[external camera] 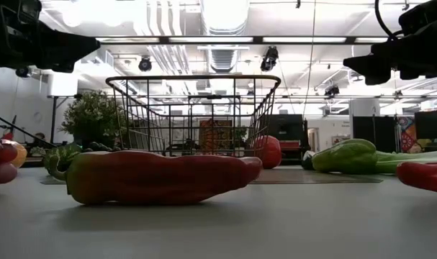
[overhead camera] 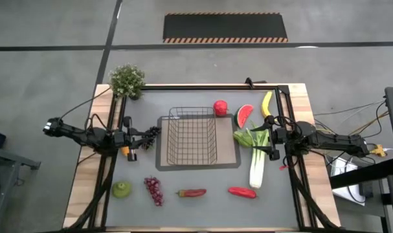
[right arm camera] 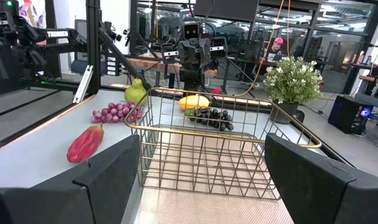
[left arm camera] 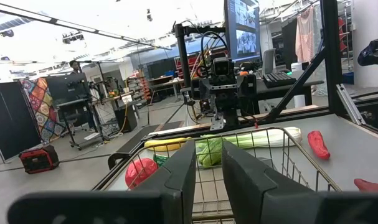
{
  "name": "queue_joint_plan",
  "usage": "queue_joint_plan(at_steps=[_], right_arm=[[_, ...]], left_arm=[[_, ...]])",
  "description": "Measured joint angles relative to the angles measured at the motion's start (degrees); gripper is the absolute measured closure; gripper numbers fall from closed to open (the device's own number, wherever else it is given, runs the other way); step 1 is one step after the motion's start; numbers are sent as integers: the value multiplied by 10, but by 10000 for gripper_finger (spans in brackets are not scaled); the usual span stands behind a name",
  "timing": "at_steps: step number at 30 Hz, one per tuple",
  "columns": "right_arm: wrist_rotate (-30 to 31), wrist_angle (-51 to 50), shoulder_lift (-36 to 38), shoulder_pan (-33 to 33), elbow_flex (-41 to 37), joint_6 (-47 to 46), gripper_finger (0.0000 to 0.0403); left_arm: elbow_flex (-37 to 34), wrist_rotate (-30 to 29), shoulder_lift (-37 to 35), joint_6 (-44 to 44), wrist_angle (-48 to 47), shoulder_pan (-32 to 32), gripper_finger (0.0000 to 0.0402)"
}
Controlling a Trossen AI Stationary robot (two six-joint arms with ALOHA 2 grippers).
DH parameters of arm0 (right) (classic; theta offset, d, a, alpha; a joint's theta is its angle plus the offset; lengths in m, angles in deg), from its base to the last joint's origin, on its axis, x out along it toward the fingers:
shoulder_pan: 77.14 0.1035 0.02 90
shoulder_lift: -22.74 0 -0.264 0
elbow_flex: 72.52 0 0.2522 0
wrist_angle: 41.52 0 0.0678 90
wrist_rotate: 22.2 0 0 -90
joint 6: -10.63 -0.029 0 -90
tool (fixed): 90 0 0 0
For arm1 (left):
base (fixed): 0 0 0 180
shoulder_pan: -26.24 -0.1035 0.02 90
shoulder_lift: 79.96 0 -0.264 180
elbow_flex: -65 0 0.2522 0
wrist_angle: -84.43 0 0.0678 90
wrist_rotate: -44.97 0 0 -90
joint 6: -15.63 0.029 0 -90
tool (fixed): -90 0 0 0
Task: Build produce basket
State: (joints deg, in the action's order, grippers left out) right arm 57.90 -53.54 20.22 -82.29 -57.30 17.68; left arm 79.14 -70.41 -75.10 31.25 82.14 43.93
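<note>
Basket [overhead camera: 193, 136] stood empty on grey mat [overhead camera: 230, 160], midway between both sets of fingers; probably centred so either arm could reach it. Leek [overhead camera: 258, 158] lay directly under right gripper [overhead camera: 272, 142], fingers wide apart, nothing held; likely next pick. Banana [overhead camera: 267, 103], watermelon [overhead camera: 245, 116], apple [overhead camera: 220, 107] sat beyond those fingers. Left gripper [overhead camera: 139, 140] hovered with fingers nearly together, empty; dark grapes [overhead camera: 151, 134] just ahead of tips, orange piece [overhead camera: 125, 151] beside. Pear [overhead camera: 122, 189], red grapes [overhead camera: 153, 189], two peppers [overhead camera: 191, 192] lay nearer front edge. Table [overhead camera: 309, 116] wooden-edged; potted plant [overhead camera: 127, 80] at far corner. Workshop behind, person [left arm camera: 75, 65] distant.
</note>
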Motion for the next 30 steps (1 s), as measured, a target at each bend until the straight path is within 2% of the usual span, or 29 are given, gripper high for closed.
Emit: queue_joint_plan(at_steps=[13,16,18,22,26,30], right_arm=[[0,5,0,0,0,10,77],[5,18,0,0,0,-40,77],[43,45,0,0,0,-100,77],[132,70,-2,-2,0,-130,77],[138,80,-2,-1,0,-102,77],[158,128,-2,-1,0,-95,77]], left_arm=[[0,0,0,1,6,0,341],[0,1,0,-14,28,0,341],[0,1,0,-44,58,0,341],[0,1,0,-72,142,0,341],[0,5,0,-76,218,0,341],[0,44,2,-93,289,0,341]])
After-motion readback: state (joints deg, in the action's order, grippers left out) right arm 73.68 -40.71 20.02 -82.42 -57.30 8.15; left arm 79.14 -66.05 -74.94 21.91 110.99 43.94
